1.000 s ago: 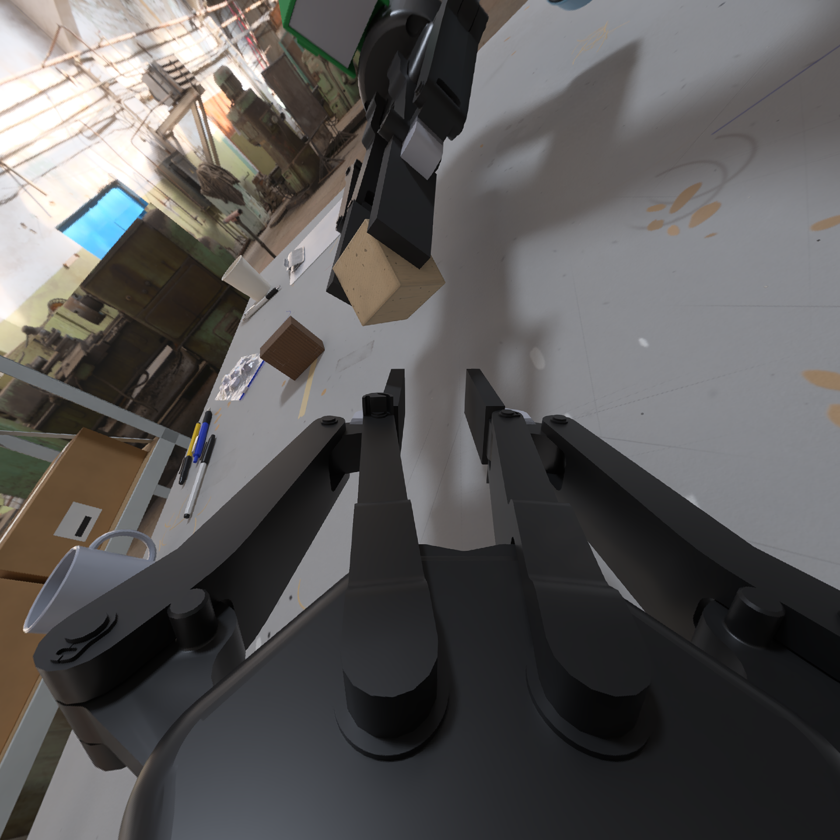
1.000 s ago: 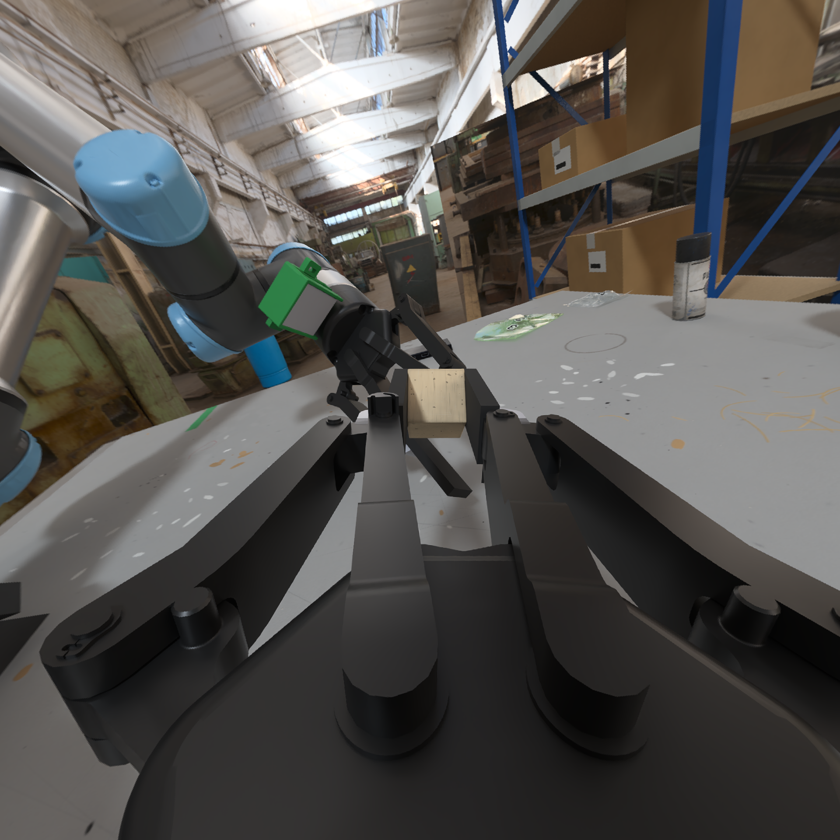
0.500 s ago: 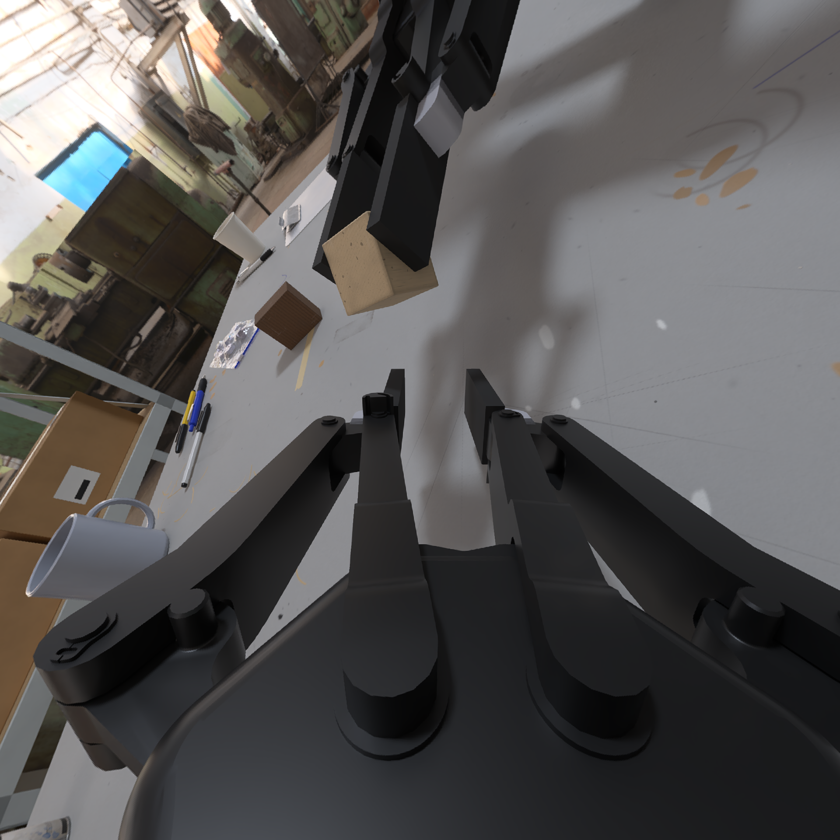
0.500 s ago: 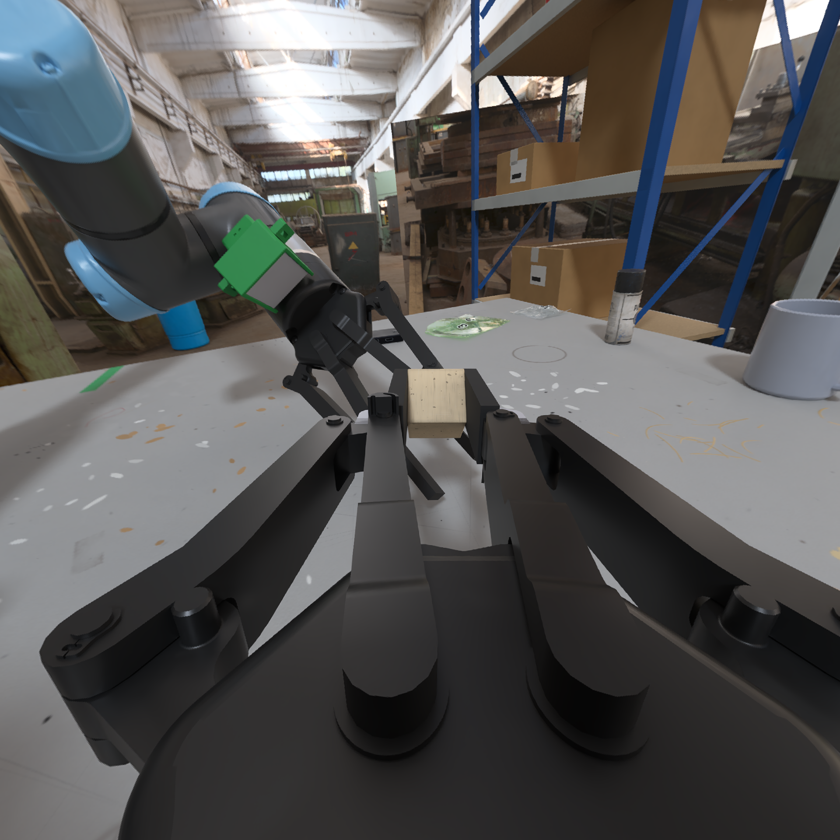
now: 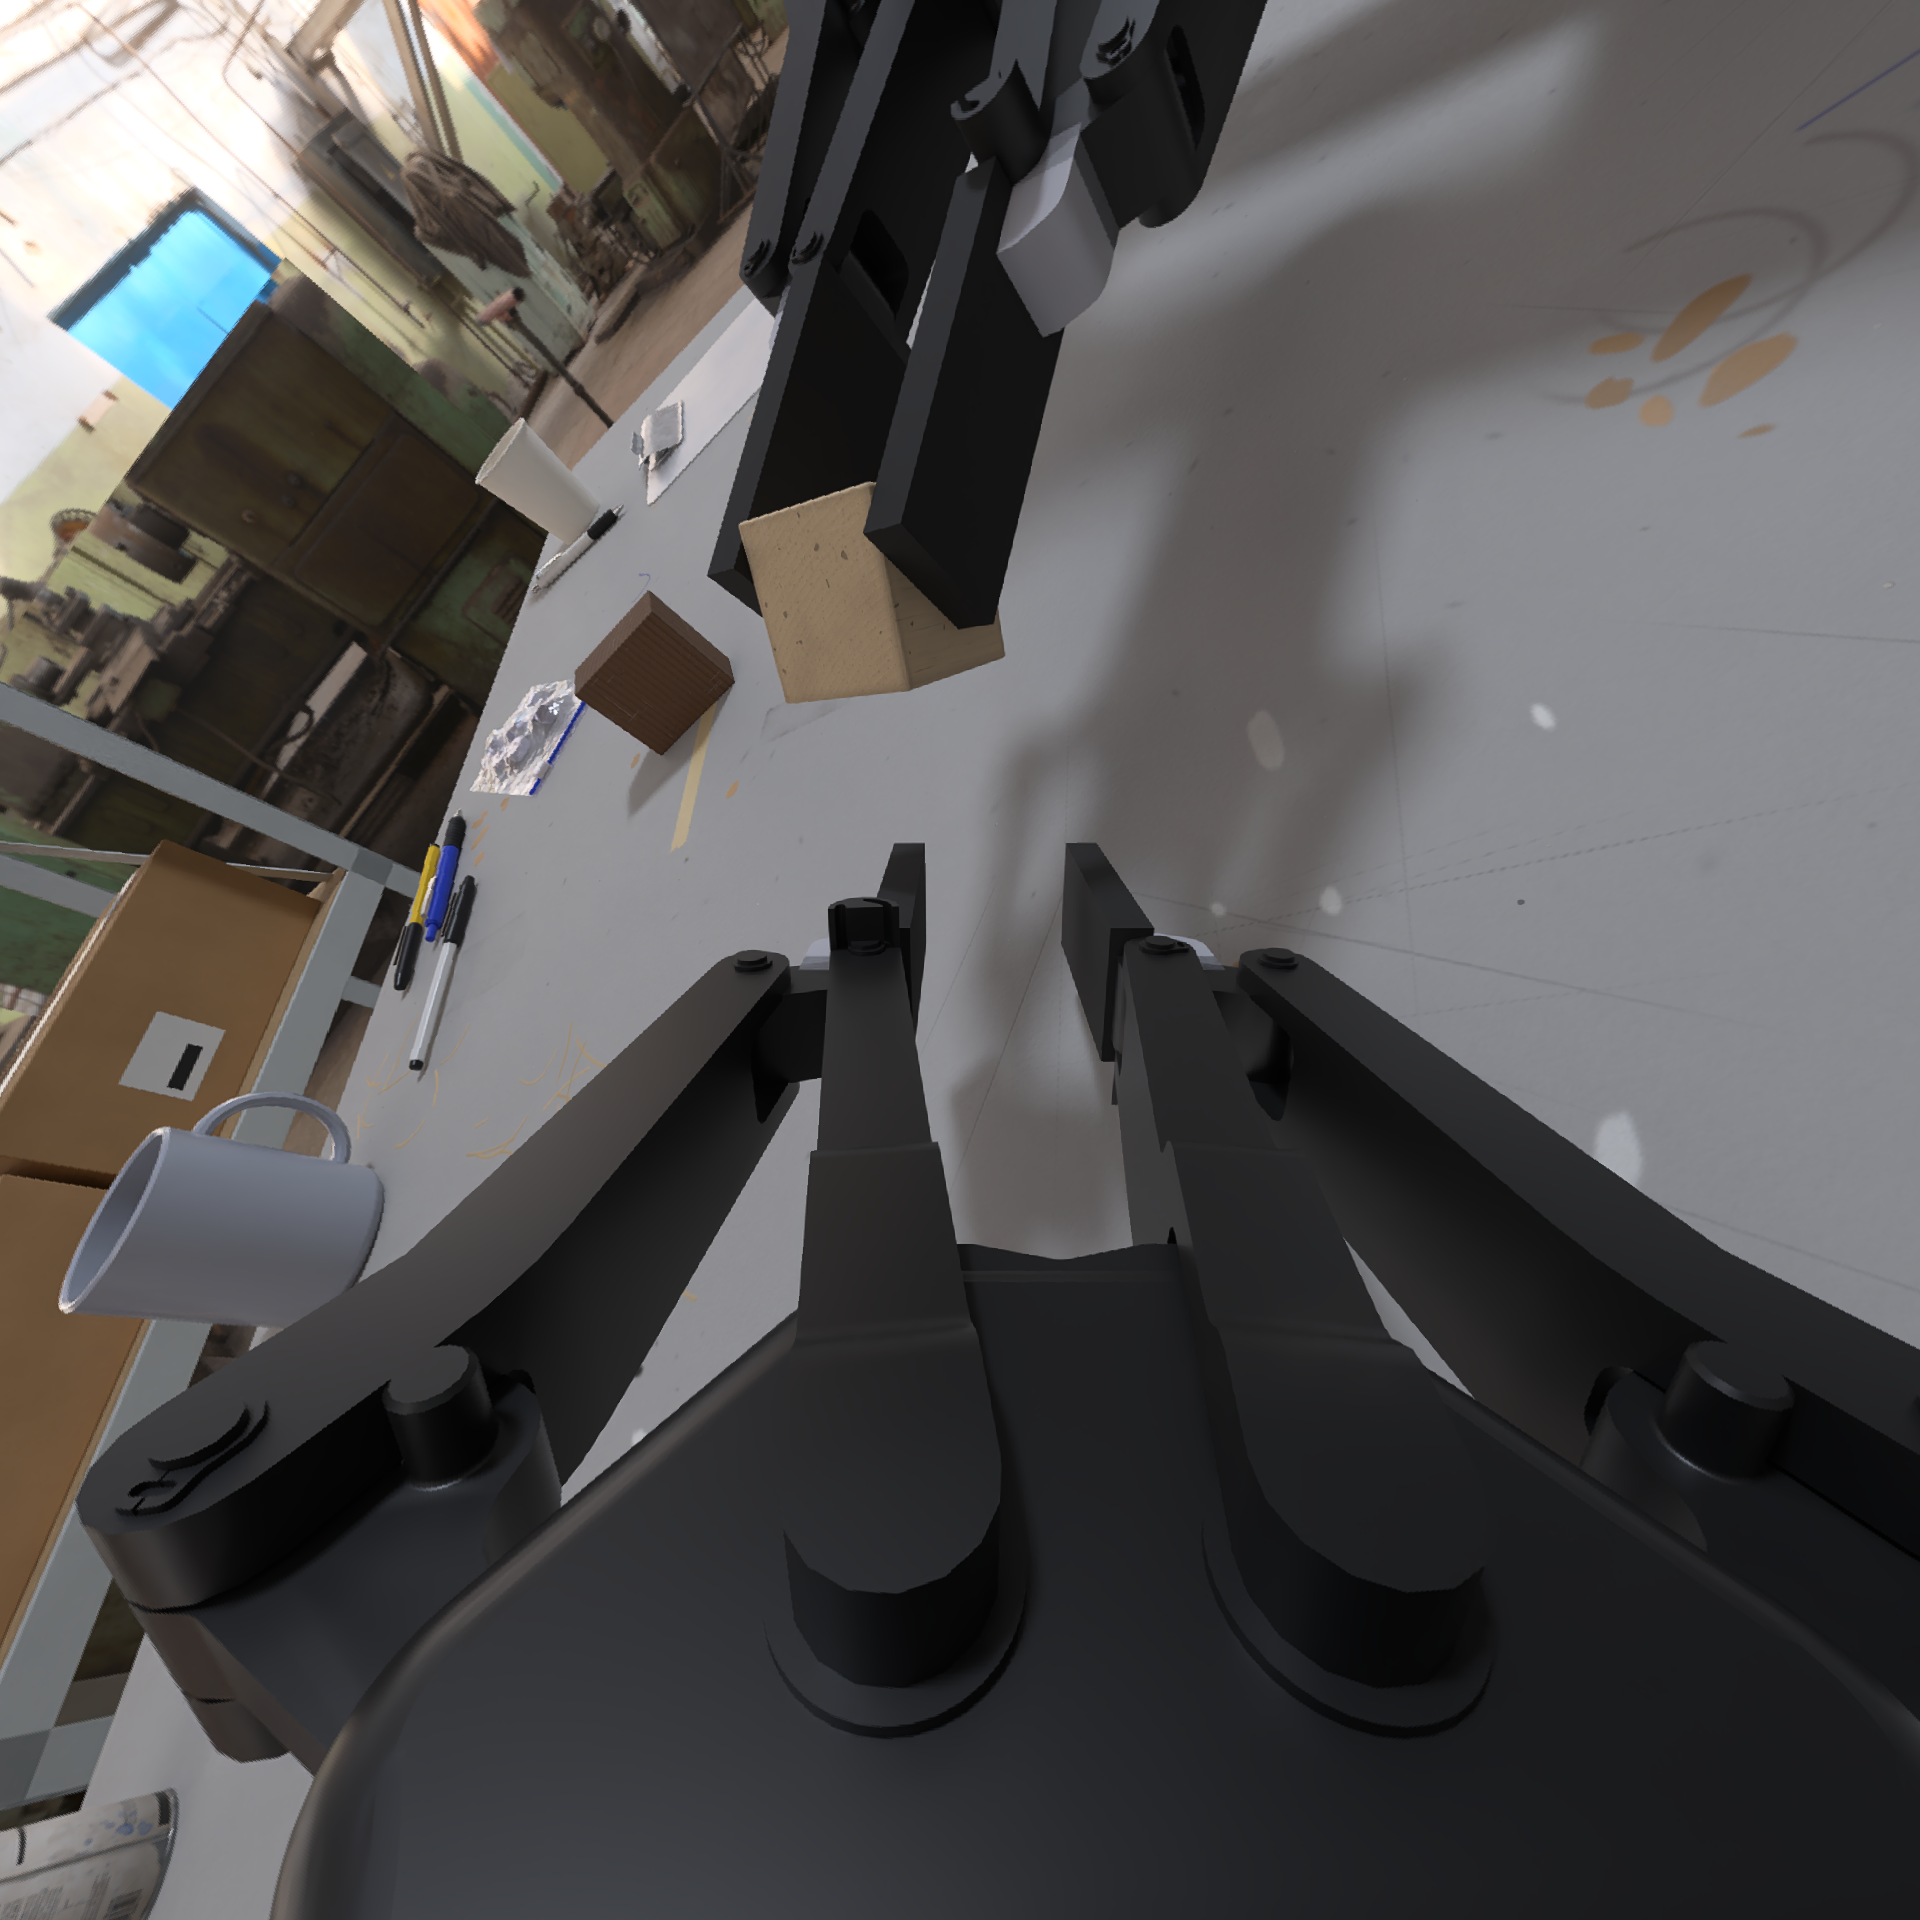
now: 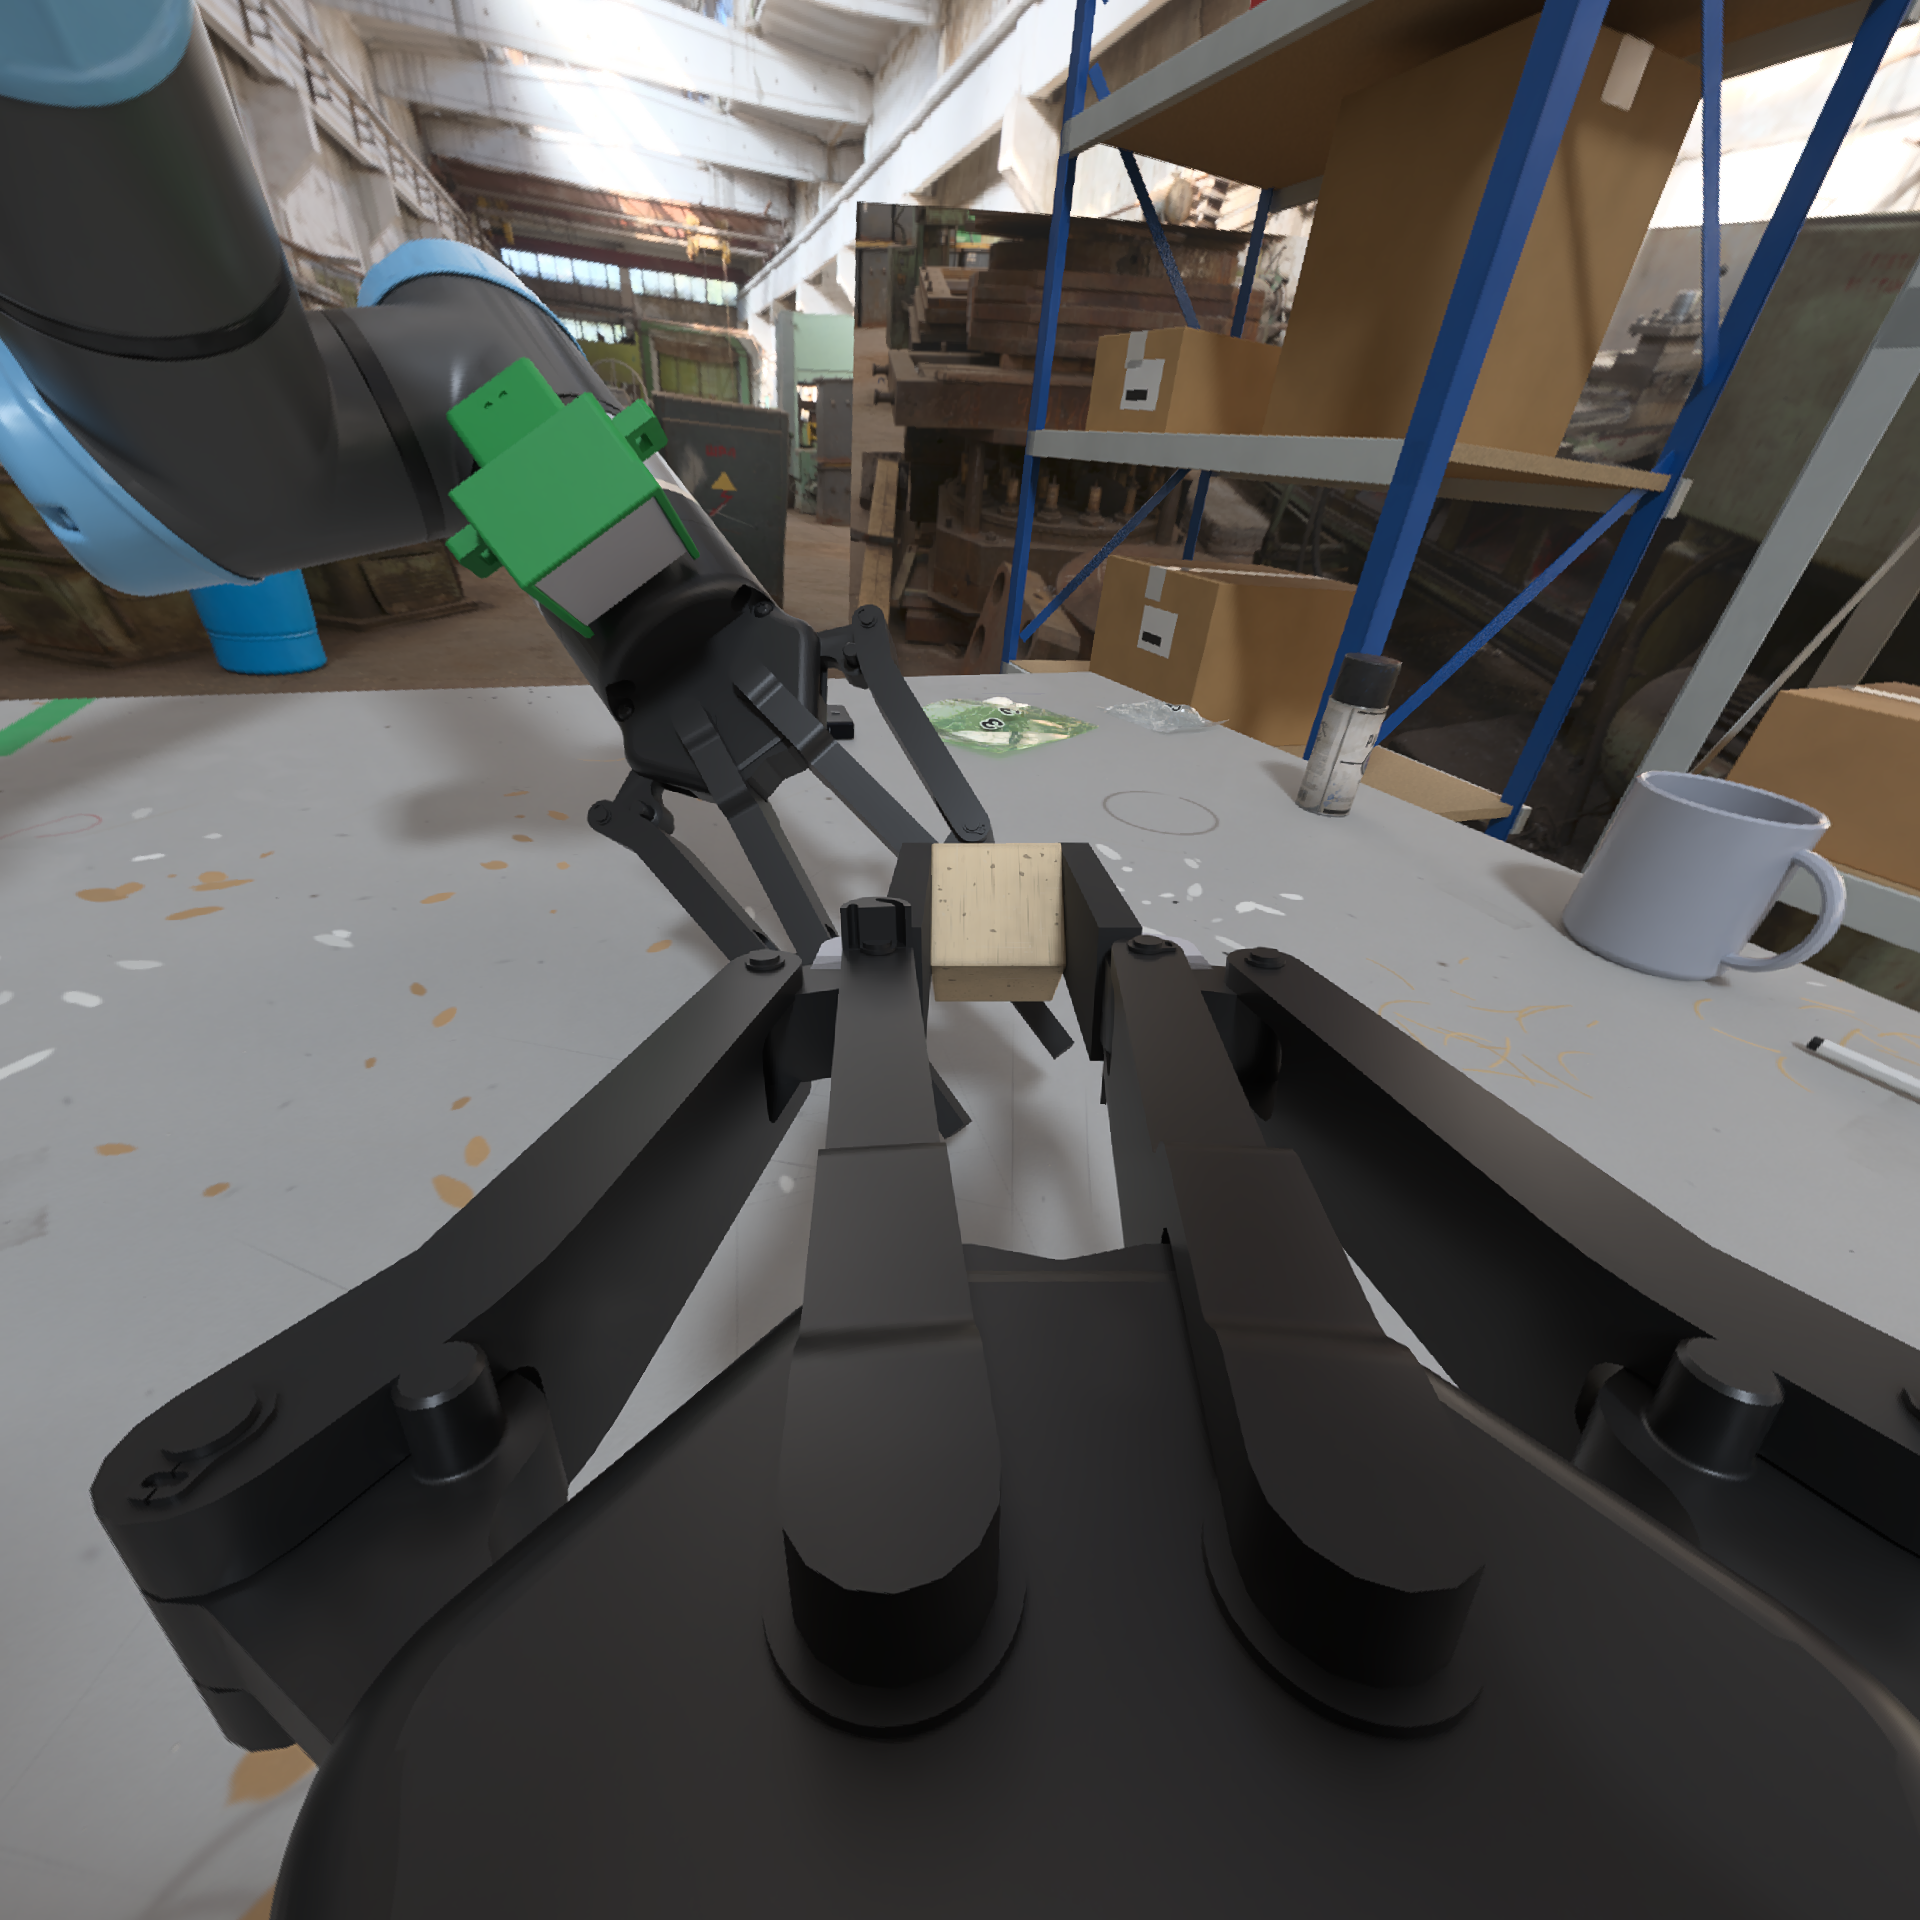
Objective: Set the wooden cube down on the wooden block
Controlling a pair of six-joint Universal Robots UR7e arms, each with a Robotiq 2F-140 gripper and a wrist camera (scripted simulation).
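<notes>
My right gripper (image 6: 995, 925) is shut on the pale wooden cube (image 6: 995, 906) and holds it above the grey table. In the left wrist view the same cube (image 5: 831, 608) hangs between the right gripper's fingers (image 5: 940, 457), a little to the right of the dark brown wooden block (image 5: 652, 670), which lies on the table. The block does not show in the right wrist view. My left gripper (image 5: 992, 899) is open and empty, low over the table, near the cube. It also shows in the right wrist view (image 6: 997, 1029) behind the cube.
In the left wrist view a white mug (image 5: 223, 1226), several pens (image 5: 434, 935), a crumpled wrapper (image 5: 525, 732), a paper cup (image 5: 535, 483) and cardboard boxes (image 5: 135, 997) lie along the table's left edge. In the right wrist view a mug (image 6: 1704, 878), a spray can (image 6: 1345, 738) and a green bag (image 6: 1003, 722) stand farther off.
The right gripper has carried the cube higher and closer to the dark block. The left gripper has stayed open with the same gap.
</notes>
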